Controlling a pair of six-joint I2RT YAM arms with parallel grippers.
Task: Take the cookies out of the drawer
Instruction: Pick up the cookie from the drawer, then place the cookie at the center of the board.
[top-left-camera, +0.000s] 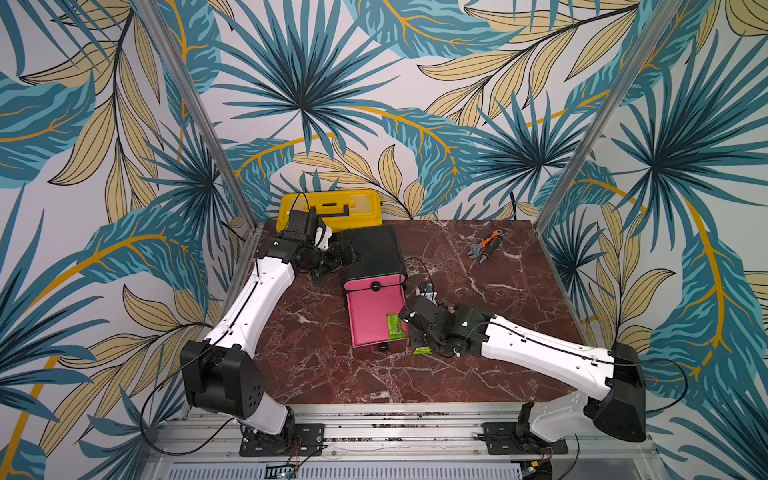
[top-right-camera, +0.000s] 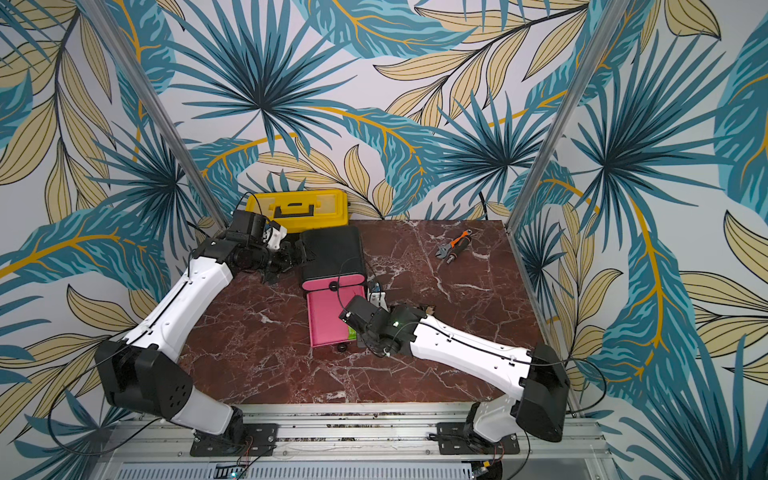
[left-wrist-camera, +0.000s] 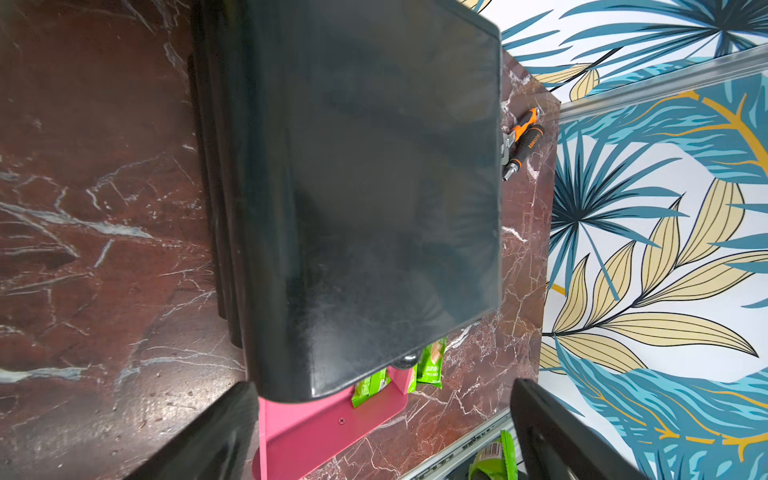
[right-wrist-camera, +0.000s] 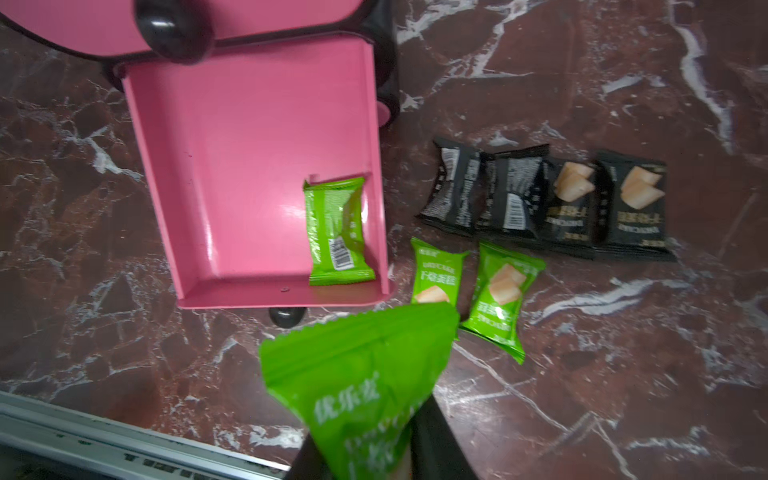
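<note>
The right gripper (right-wrist-camera: 372, 451), at the lower centre of the right wrist view, pinches a green foil cookie packet (right-wrist-camera: 357, 374). Just above, a second green packet (right-wrist-camera: 337, 232) lies in the open pink plastic drawer (right-wrist-camera: 232, 166). Right of the drawer, two more green packets (right-wrist-camera: 498, 291) and four black foil packets (right-wrist-camera: 569, 203) rest on the red marble table (right-wrist-camera: 623, 353).

The held green packet (right-wrist-camera: 357, 374) bears white Chinese characters; other print is too blurred.

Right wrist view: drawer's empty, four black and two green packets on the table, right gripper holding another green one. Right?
No: the drawer is not empty; the right wrist view shows one green packet in it. Four black packets and two green packets are on the table; the right gripper holds another green packet.
</note>
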